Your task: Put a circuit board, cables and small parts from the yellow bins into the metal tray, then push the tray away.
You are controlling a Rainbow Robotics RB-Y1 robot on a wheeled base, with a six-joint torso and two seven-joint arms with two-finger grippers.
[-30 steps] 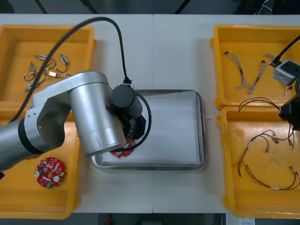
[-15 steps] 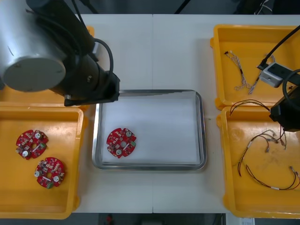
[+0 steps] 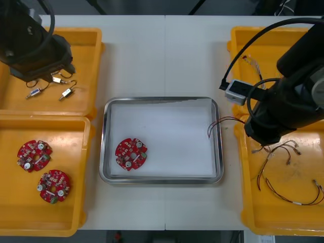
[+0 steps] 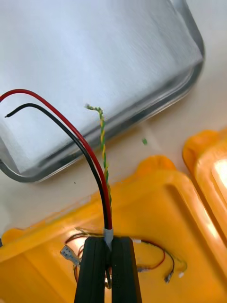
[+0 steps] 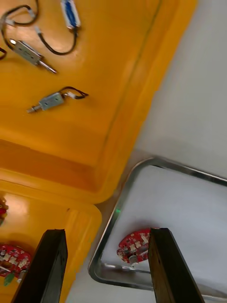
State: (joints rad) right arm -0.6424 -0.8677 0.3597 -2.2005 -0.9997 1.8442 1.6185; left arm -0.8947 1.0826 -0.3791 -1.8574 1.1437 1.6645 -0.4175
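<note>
Right gripper (image 4: 108,244) pinches red-black cable (image 4: 97,180).

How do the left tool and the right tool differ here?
The left tool stands open and empty; the right tool is shut on a cable. The left tool is over the far left yellow bin; the right tool is over the near right yellow bin, its cable's ends reaching over the metal tray. Both have black fingers.

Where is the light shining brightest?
Right wrist view: glare on the yellow plastic bin beside the right gripper, shut on a red and black cable; sheen on the metal tray. Left wrist view: faint gleam on another yellow bin near the open left gripper.
</note>
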